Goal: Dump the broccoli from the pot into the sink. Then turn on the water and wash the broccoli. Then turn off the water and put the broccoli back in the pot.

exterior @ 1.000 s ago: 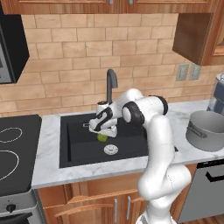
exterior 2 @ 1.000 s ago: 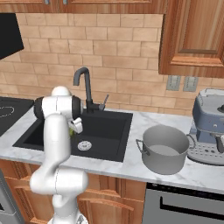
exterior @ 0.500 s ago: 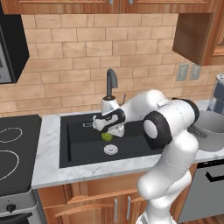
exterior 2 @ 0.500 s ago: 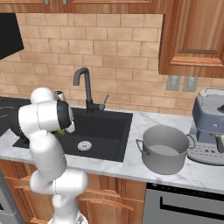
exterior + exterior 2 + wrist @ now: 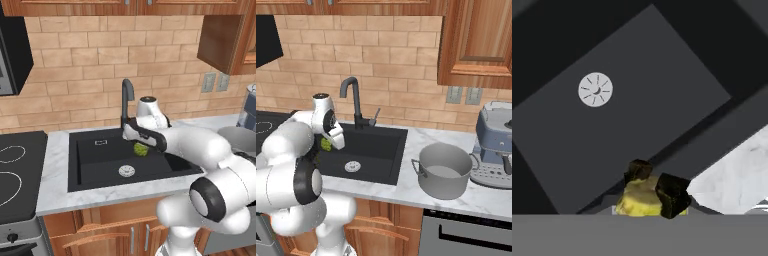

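The yellow-green broccoli (image 5: 141,149) hangs over the black sink (image 5: 95,167), pinched in my gripper (image 5: 140,143), which is shut on it. In the hand view the broccoli (image 5: 639,201) sits between my two dark fingertips (image 5: 672,194), above the sink floor (image 5: 647,95) and well off the round silver drain (image 5: 595,89). From the right base view the broccoli (image 5: 325,144) shows beside my wrist at the sink's (image 5: 381,150) left side. The grey pot (image 5: 443,171) stands upright on the counter to the right of the sink. No water runs from the dark faucet (image 5: 127,97).
The faucet (image 5: 353,95) with its small side lever (image 5: 375,116) rises behind the sink. A black stovetop (image 5: 12,175) lies to the left. A grey appliance (image 5: 495,145) stands right of the pot. White marble counter (image 5: 737,180) borders the sink.
My arm has swung so that its elbow now looms close to the cameras. The held broccoli has shifted a little and stays over the sink. The pot has not moved.
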Robot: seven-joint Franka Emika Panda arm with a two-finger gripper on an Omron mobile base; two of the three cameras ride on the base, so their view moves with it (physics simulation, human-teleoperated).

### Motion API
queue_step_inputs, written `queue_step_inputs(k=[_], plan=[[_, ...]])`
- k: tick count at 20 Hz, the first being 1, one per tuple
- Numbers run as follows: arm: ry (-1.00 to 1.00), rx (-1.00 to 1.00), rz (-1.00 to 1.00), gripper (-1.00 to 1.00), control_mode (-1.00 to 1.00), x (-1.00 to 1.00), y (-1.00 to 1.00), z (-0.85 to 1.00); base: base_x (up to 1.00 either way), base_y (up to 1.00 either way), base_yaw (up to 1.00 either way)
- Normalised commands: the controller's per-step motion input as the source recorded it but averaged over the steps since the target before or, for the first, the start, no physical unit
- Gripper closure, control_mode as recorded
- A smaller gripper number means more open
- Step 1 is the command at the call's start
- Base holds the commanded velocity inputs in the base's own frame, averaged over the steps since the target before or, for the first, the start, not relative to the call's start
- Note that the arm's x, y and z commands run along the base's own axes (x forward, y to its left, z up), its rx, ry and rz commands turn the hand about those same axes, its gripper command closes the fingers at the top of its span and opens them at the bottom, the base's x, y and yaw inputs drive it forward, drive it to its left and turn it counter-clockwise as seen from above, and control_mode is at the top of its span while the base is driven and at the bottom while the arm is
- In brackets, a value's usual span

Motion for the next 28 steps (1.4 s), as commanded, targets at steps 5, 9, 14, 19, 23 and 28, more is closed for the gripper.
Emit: queue_step_inputs(k=[5, 9, 14, 19, 23, 28], plan=[[0.11, 0.00, 0.00, 1.00, -1.00, -0.65, -0.89, 0.86, 0.00, 0.00, 0.00], [0.10, 0.00, 0.00, 1.00, -1.00, -0.48, -1.00, 0.77, 0.00, 0.00, 0.00], [0.06, 0.00, 0.00, 1.00, -1.00, -0.29, -1.00, 0.62, 0.00, 0.00, 0.00], [0.00, -0.04, 0.00, 1.00, -1.00, -0.05, -1.00, 0.42, 0.00, 0.00, 0.00], [0.00, -0.05, 0.00, 1.00, -1.00, 0.00, -1.00, 0.25, 0.00, 0.00, 0.00], [0.00, -0.04, 0.00, 1.00, -1.00, 0.02, -0.95, 0.01, 0.00, 0.00, 0.00]])
